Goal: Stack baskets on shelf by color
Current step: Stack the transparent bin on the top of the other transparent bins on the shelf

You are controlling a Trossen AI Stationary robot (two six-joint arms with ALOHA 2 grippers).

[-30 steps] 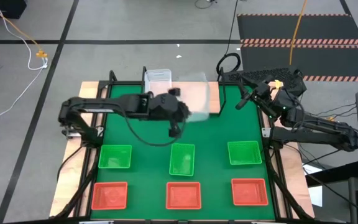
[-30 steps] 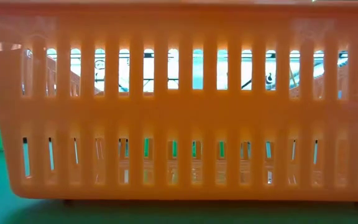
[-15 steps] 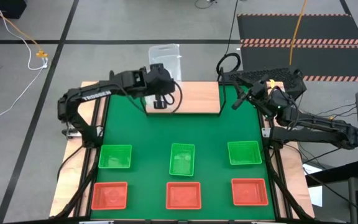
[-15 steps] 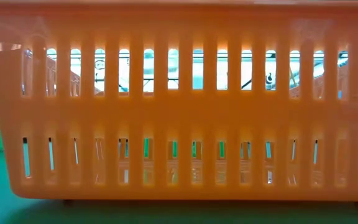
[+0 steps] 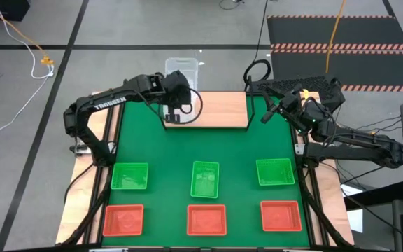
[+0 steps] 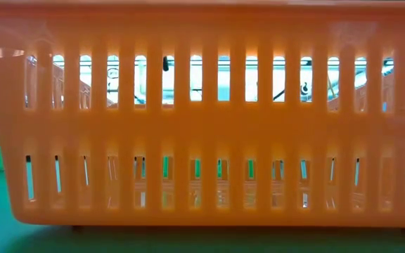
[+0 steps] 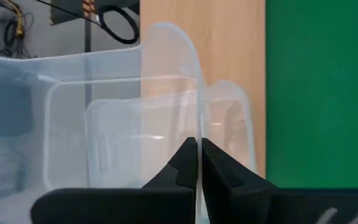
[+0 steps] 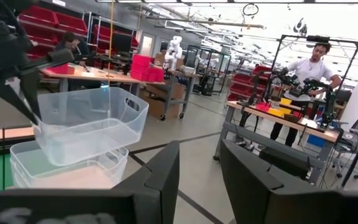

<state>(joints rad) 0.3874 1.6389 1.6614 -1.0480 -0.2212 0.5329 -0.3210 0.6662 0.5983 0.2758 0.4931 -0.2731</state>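
My left gripper is over the left end of the shelf, shut on a clear basket. In the right wrist view this basket hangs tilted just above the clear baskets stacked on the wooden board. Three green baskets sit in a row on the green mat, with three red-orange baskets in a row nearer to me. One red-orange basket fills the low view. My right gripper waits open near the shelf's right end, holding nothing. My left gripper pinches one side wall of the clear basket at its rim, with one finger inside the basket and one outside. In the right wrist view the fingers slant down onto that rim. The basket is lifted clear and tilted.
The shelf's middle and right part show bare wood. The right arm lies along the table's right far corner. Bare mat lies between shelf and green row. A person stands at a bench far behind.
My left gripper, still shut on the clear basket, has carried it from over the shelf's middle toward the table's left and far edge, to above the clear stack at the shelf's left end. The basket has turned about on the way.
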